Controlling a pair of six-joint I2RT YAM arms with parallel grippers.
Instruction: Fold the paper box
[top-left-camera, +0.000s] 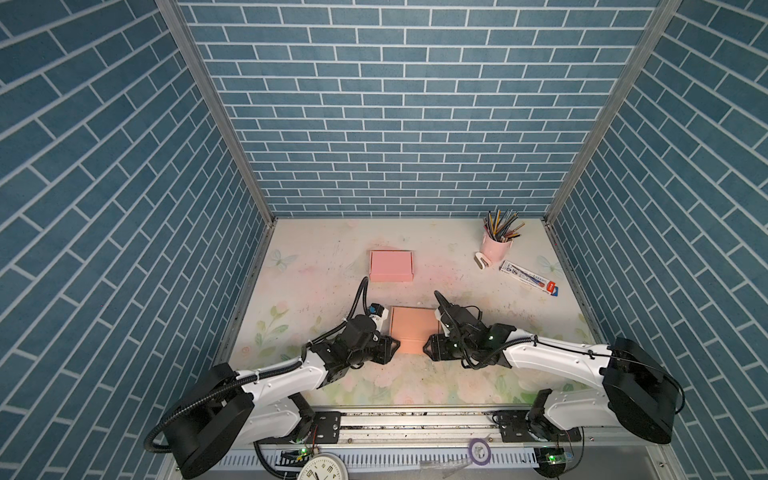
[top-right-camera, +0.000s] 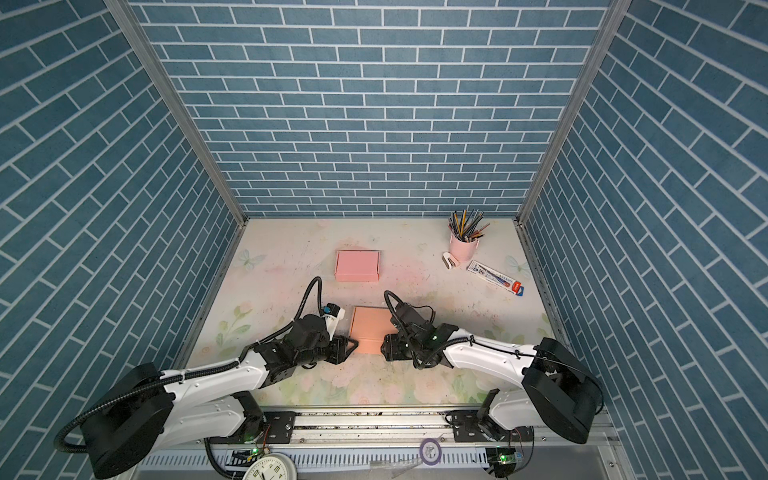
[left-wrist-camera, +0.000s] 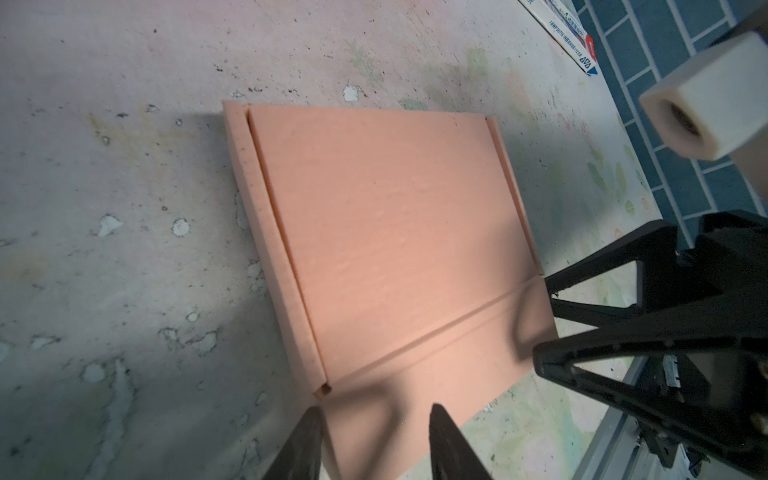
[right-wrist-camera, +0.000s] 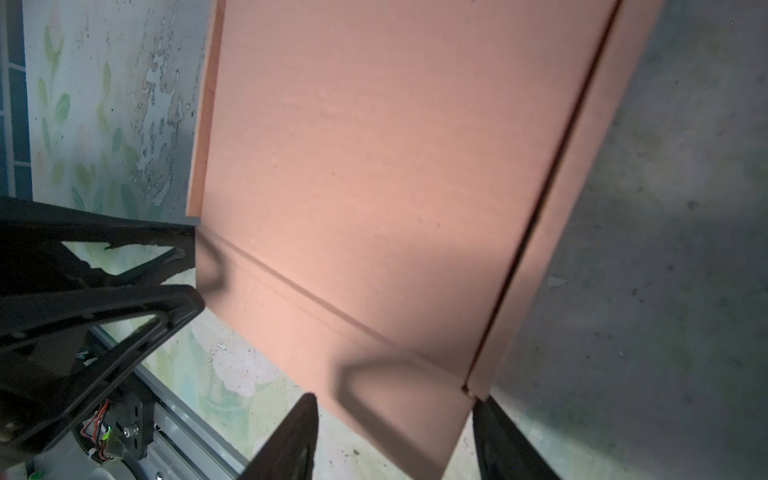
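Your salmon paper box (top-left-camera: 412, 332) is lying flat at lower centre of both top views, on the desk (top-left-camera: 324, 266). L claw (top-left-camera: 395, 345) and R claw (top-left-camera: 425, 347) are each sitting part-open, jaws apart, flanking its lower corners.

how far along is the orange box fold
Done: the pink box at the back sits closed; the orange box has its lid down flat. In hand: the left gripper and right gripper, jaws open, straddle the corners of its front flap. Left: that flap lies out flat, not yet tucked in.
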